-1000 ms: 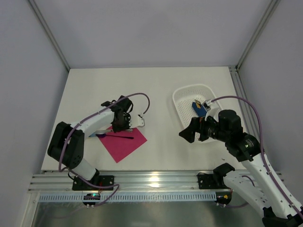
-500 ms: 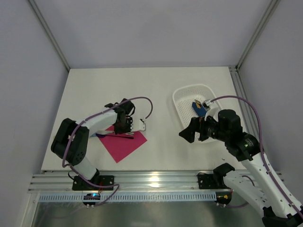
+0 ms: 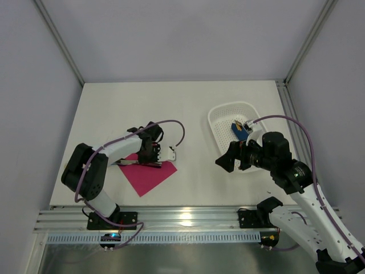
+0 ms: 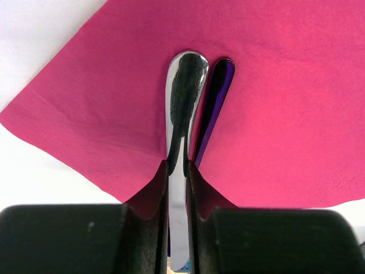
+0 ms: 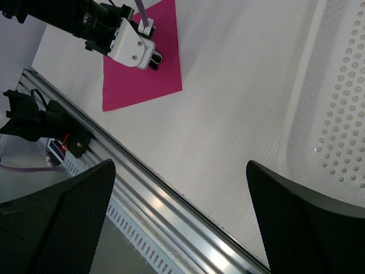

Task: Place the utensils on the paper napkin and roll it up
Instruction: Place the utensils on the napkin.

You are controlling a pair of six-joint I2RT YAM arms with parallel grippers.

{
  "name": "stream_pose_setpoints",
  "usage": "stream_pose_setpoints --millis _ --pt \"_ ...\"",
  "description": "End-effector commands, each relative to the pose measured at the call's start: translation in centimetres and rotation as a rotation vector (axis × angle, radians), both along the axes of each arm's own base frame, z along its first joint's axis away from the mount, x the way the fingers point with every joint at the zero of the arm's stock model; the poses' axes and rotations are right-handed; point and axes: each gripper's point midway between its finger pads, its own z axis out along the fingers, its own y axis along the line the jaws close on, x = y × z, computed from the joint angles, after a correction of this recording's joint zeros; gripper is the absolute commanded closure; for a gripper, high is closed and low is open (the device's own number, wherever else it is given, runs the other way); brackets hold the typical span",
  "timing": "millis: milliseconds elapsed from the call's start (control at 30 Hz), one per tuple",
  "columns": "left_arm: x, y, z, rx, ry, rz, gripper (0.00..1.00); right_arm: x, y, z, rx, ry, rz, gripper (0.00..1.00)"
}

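Note:
The magenta paper napkin (image 3: pixel 149 176) lies flat near the table's front left. My left gripper (image 3: pixel 147 155) hangs low over its upper edge, shut on the thin handle of a glossy utensil (image 4: pixel 183 85). In the left wrist view the held utensil's rounded end rests over the paper napkin (image 4: pixel 285 114), and a second dark purple utensil (image 4: pixel 215 105) lies right beside it on the paper. My right gripper (image 3: pixel 232 157) hovers open and empty above the basket's front left corner. From the right wrist view my right gripper (image 5: pixel 182 217) looks down on the table's front edge.
A white perforated basket (image 3: pixel 219 113) stands at the right with a blue flat item (image 3: pixel 238 130) inside. Its wall (image 5: pixel 336 114) fills the right of the right wrist view. The metal rail (image 5: pixel 171 200) runs along the table's near edge.
My left gripper has shifted a little right and down with the utensil, bringing it over the napkin beside the other utensil. The right arm has not moved.

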Motion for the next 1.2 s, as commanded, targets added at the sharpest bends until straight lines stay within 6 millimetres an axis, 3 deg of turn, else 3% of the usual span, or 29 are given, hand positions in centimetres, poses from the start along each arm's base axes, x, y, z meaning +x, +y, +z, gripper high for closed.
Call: stream_pose_setpoints --millis 0,567,933,1167 --pt "0.9 -0.7 0.2 -0.019 -0.03 -0.014 1.0 0.1 0.0 1.5 0.008 -0.043 0.003 0.01" --pt "2.7 0.5 1.6 0.083 -0.122 -0.015 1.0 0.2 0.1 1.4 0.007 -0.036 0.005 0.0" --pt "3.6 -0.7 0.1 0.103 -0.069 -0.064 1.0 0.3 0.2 1.5 0.01 -0.031 0.005 0.0" --pt "3.3 -0.5 -0.4 0.107 -0.066 -0.065 1.0 0.4 0.2 1.3 0.003 -0.028 0.004 0.01"
